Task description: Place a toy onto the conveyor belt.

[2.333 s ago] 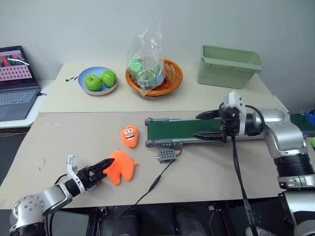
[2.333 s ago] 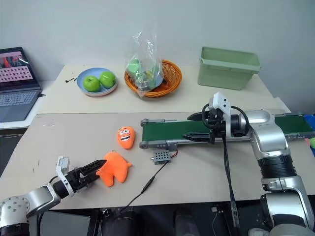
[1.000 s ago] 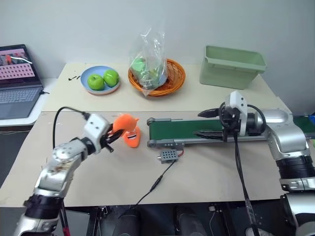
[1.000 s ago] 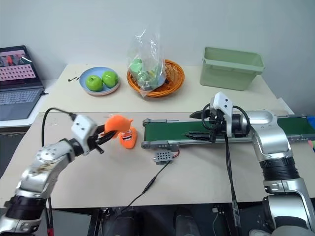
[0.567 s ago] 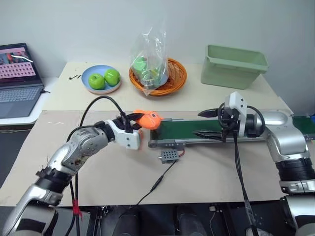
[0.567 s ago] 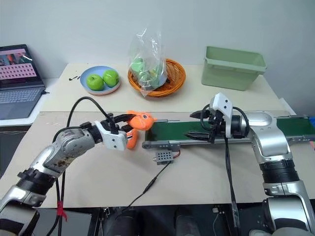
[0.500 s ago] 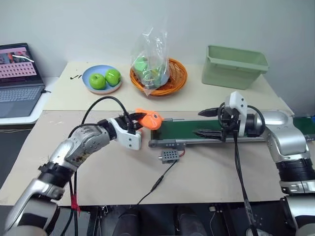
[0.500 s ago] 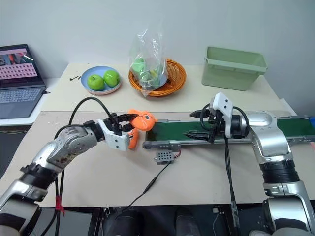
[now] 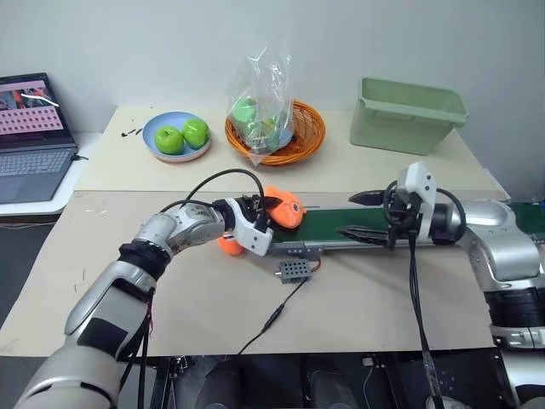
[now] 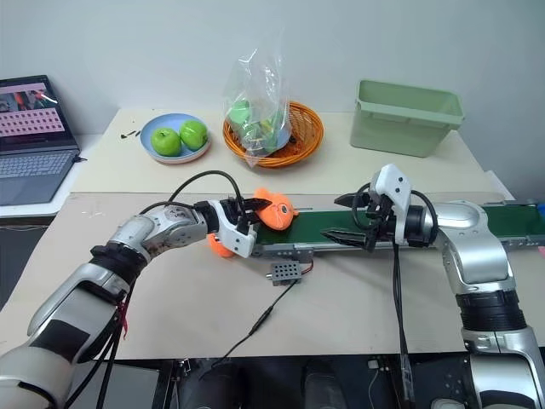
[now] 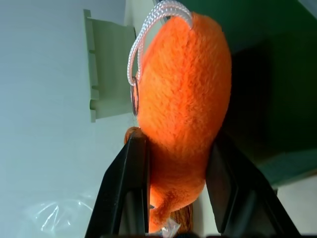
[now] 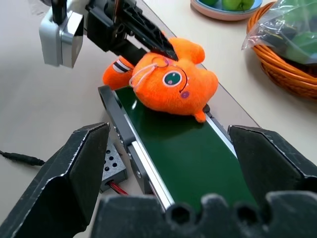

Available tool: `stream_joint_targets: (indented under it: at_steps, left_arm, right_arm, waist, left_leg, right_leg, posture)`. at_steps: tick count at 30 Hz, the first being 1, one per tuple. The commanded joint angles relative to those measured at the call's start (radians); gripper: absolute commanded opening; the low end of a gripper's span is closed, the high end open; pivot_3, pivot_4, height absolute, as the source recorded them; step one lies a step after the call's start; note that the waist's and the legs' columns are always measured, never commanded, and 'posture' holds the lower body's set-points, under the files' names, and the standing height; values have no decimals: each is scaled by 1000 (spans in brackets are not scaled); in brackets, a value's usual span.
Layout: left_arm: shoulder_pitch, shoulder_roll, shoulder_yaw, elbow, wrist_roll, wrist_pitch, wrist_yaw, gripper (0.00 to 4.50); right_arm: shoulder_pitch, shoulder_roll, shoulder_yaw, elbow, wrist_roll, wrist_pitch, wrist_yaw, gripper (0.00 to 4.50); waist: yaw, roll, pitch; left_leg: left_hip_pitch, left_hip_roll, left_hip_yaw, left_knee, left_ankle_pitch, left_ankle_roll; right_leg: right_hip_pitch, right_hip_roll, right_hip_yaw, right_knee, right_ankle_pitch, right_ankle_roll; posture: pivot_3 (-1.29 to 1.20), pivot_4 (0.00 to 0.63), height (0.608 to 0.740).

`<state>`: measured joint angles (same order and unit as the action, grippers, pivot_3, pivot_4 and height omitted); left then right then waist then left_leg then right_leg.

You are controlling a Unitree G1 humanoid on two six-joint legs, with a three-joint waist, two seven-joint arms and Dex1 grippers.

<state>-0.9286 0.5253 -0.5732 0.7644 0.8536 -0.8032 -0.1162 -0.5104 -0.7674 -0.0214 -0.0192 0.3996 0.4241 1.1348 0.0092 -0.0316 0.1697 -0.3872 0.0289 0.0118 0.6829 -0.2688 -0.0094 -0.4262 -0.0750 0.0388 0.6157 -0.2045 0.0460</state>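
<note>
The left end effector [image 10: 255, 213] is clamped shut on the toy [image 10: 274, 212], its black fingers [image 11: 130, 178] pinching the orange plush from both sides. The toy sits at the near end of the conveyor belt [image 10: 341, 225], over the green surface and seemingly touching it. The right end effector [image 10: 351, 218] hovers over the belt farther along, well apart from the toy, its jaws spread wide and empty. A second orange toy [image 10: 219, 244] lies on the bench [image 10: 170, 298] under the left wrist.
</note>
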Motion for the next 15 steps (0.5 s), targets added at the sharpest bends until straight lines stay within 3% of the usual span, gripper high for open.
stream_joint_targets:
  at_steps: [1,9,12,15]
  left_arm:
    - [-13,-2,-15,20,3,-36,22,1540]
    - [-1,-8,-32,57,-11,-61,-1,1540]
    - [7,5,-14,52,-65,-72,-54,2312]
    - [19,26,8,28,-110,-68,-99,3493]
  right_arm:
    - [8,-25,-45,-47,25,16,-8,4500]
    - [-9,-34,-39,-29,26,17,-4,4500]
    - [-23,-32,-28,-13,17,9,-1,4500]
    - [-31,-30,-21,-3,11,3,2,4500]
  waist:
    - [1,0,0]
    - [2,0,0]
    - [-1,0,0]
    - [-4,0,0]
  left_leg:
    - [0,0,0,0,0,0]
    - [0,0,0,1,0,0]
    - [0,0,0,1,0,0]
    - [1,0,0,1,0,0]
  right_leg:
    - [0,0,0,0,0,0]
    - [0,0,0,0,0,0]
    - [0,0,0,0,0,0]
    - [1,0,0,1,0,0]
  posture:
    - [0,150,740]
    - [0,150,740]
    - [0,150,740]
    - [0,150,740]
